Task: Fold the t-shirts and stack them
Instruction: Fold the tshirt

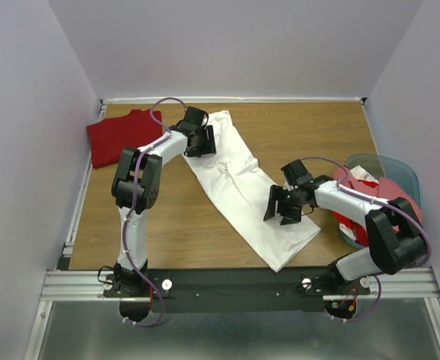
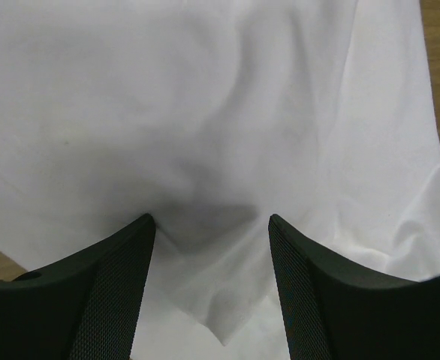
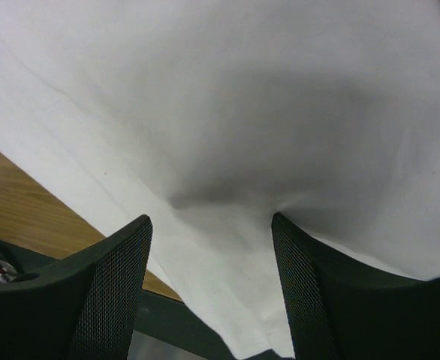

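A large white t-shirt (image 1: 242, 187) lies as a long diagonal band on the wooden table, from the back middle to the front edge. My left gripper (image 1: 202, 141) is open at the shirt's far left edge. In the left wrist view its jaws (image 2: 209, 219) stand apart over a raised fold of white cloth (image 2: 205, 97). My right gripper (image 1: 284, 207) is open over the shirt's near right part. In the right wrist view its jaws (image 3: 211, 217) stand apart with white cloth (image 3: 280, 90) bunched between the tips. A dark red t-shirt (image 1: 122, 135) lies folded at the back left.
A teal plastic bin (image 1: 389, 169) stands at the right edge and holds red and pink shirts (image 1: 389, 201). The wooden table (image 1: 167, 225) ends at a black rail (image 1: 235, 283) in front. The rail also shows in the right wrist view (image 3: 182, 322).
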{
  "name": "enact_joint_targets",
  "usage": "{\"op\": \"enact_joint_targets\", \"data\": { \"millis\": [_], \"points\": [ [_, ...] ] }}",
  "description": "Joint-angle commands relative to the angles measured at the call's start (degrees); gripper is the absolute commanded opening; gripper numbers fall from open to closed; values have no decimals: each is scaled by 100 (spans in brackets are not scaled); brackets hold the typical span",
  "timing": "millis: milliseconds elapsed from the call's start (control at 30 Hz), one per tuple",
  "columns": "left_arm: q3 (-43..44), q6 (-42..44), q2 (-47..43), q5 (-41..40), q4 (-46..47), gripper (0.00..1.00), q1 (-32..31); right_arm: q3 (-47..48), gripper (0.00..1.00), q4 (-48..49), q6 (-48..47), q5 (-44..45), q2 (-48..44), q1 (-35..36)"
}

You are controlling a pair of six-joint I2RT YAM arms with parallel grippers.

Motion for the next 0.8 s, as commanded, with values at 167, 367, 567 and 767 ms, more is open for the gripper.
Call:
{"op": "enact_joint_targets", "data": {
  "millis": [167,367,567,767],
  "points": [
    [1203,71,1103,122,-200,70,-3,-117,73,376,329,-464,364,403],
    [2495,151,1832,201,-482,70,32,419,73,420,540,-561,890,711],
    [3315,159,2334,306,-614,70,146,902,73,429,673,-605,1234,843],
    [3580,291,2502,509,-500,70,252,1272,73,455,699,-728,1638,966]
  ]
}}
